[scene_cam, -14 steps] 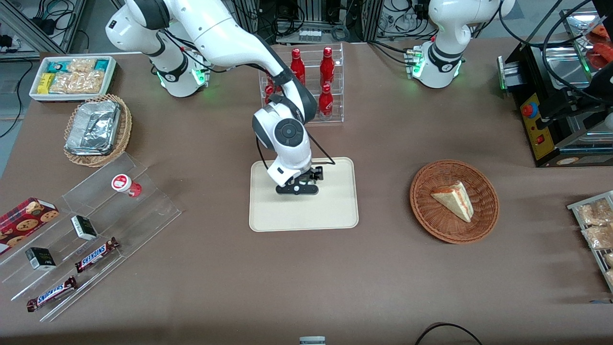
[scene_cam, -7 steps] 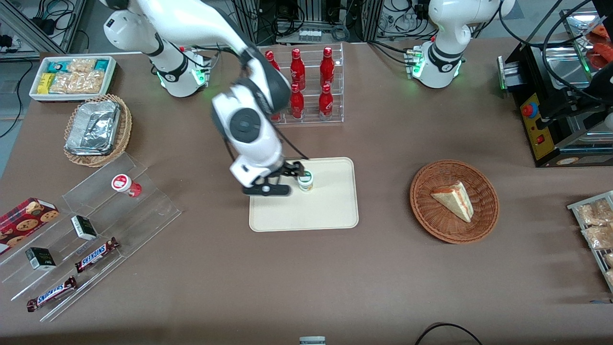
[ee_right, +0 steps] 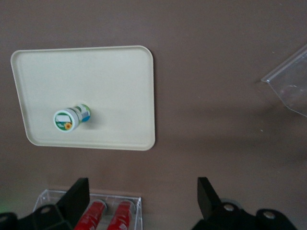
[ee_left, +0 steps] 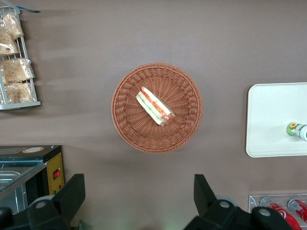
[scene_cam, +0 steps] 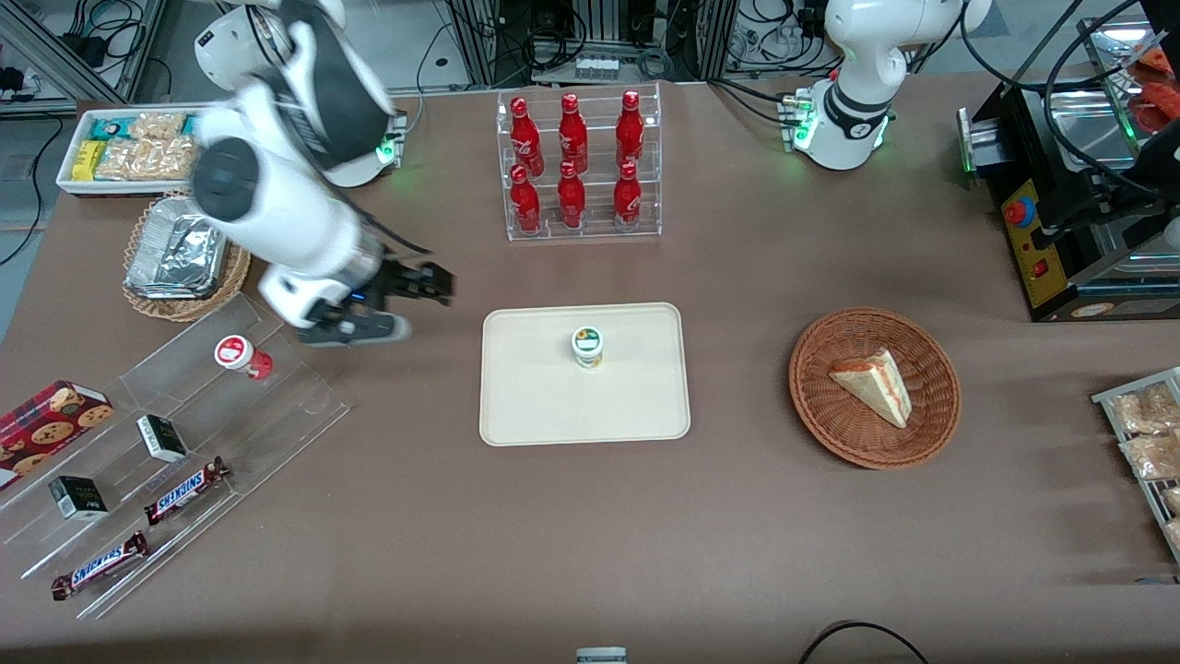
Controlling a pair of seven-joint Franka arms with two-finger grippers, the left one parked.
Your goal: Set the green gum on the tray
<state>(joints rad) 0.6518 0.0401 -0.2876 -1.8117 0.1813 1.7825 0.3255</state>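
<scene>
In the front view the green gum point(scene_cam: 587, 346) is seen standing upright near the middle of the tray point(scene_cam: 516, 415), while the gripper point(scene_cam: 419, 288) hangs spread and empty over bare table, well apart toward the working arm's end. In the left wrist view the bottle point(ee_left: 298, 130) is cut off at the frame edge. In the right wrist view the gum point(ee_right: 72, 117) is judged light, stiff and smooth-sided, best pinched across its body below the lid; its label is too small to be read, and only the fingers' point(ee_right: 74, 194) dark bases are shown.

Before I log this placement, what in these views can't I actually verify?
- Green gum on the tray: label print too small in the front view and right wrist view; in the left wrist view the edge cuts it off.
- Gripper, above bare table toward the working arm's end: motion-blurred in the front view.
- Foil trays in basket: partly hidden by the arm.
</scene>
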